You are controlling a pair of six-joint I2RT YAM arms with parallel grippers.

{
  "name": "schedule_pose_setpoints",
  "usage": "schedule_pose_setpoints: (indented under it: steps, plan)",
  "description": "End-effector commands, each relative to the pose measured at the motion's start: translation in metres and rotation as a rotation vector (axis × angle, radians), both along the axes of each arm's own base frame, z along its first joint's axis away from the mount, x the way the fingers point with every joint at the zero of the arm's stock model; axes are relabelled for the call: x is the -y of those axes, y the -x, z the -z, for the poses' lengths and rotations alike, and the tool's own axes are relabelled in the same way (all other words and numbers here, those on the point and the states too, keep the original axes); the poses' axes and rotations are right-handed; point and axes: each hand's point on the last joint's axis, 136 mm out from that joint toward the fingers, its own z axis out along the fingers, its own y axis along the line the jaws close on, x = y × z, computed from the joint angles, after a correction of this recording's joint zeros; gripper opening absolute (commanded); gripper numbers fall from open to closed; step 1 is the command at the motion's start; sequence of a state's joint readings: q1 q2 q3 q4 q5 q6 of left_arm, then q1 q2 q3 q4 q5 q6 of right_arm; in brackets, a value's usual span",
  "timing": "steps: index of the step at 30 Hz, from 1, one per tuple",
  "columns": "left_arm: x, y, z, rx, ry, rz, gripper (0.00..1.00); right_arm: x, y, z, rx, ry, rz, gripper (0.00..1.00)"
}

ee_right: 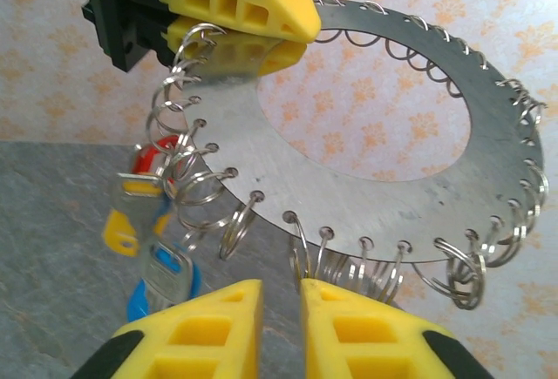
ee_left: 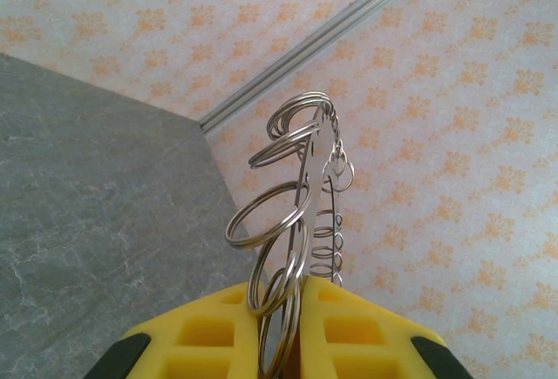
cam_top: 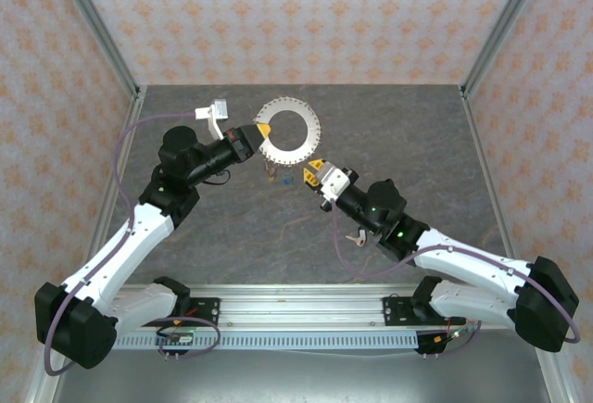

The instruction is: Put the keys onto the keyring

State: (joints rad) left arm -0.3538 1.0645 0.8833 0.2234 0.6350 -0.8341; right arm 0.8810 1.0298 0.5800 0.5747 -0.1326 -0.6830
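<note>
The keyring (cam_top: 310, 146) is a flat grey disc with a wide hole and small wire rings all round its rim. It hangs tilted above the table. My left gripper (cam_top: 262, 131) is shut on its left edge; edge-on, the keyring (ee_left: 316, 165) rises from between the yellow fingers (ee_left: 366, 327). Keys (ee_right: 153, 231) with red, yellow and blue heads dangle from the small rings at the keyring's (ee_right: 392, 196) lower left. My right gripper (ee_right: 281, 290) sits just under the lower rim, jaws a narrow gap apart with nothing between them. One small ring touches its right finger.
Beneath the ring, the keys (cam_top: 278, 178) hang well above the dark stone table (cam_top: 417, 144). A small key-like item (cam_top: 353, 236) lies beside the right arm. Patterned walls close in the back and both sides.
</note>
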Motion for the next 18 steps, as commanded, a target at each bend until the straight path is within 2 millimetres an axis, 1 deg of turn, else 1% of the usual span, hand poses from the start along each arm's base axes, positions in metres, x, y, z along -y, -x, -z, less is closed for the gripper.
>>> schedule_pose_setpoints:
  steps: [1, 2, 3, 5, 8, 10, 11, 13, 14, 18]
  plan:
    - [-0.001, 0.008, -0.033, 0.098, 0.010, 0.003, 0.00, 0.002, 0.000, -0.001, 0.047, 0.080, 0.013, 0.24]
    - [-0.001, 0.008, -0.034, 0.099, 0.010, 0.003, 0.00, 0.004, -0.002, 0.003, 0.042, 0.108, 0.029, 0.25]
    - [-0.001, 0.008, -0.035, 0.100, 0.010, 0.004, 0.00, 0.007, -0.005, 0.004, 0.045, 0.113, 0.056, 0.25]
    - [-0.001, 0.008, -0.034, 0.099, 0.010, 0.005, 0.00, 0.012, -0.007, -0.002, 0.060, 0.078, 0.081, 0.25]
    - [0.000, 0.008, -0.034, 0.096, 0.011, 0.007, 0.00, 0.003, 0.001, -0.010, 0.050, 0.040, 0.002, 0.24]
    - [0.000, 0.008, -0.033, 0.094, 0.011, 0.008, 0.00, -0.002, 0.004, -0.016, 0.041, 0.006, -0.031, 0.23]
    - [0.000, 0.008, -0.033, 0.091, 0.011, 0.010, 0.00, -0.004, 0.004, -0.019, 0.042, -0.010, -0.040, 0.20]
    - [0.000, 0.007, -0.031, 0.087, 0.012, 0.010, 0.00, -0.008, 0.003, -0.019, 0.041, -0.013, -0.051, 0.14]
    - [0.001, 0.008, -0.031, 0.087, 0.014, 0.012, 0.00, -0.009, 0.002, -0.019, 0.041, -0.010, -0.048, 0.14]
    - [0.000, 0.009, -0.031, 0.086, 0.012, 0.010, 0.00, -0.002, -0.010, -0.018, 0.061, 0.001, 0.029, 0.10]
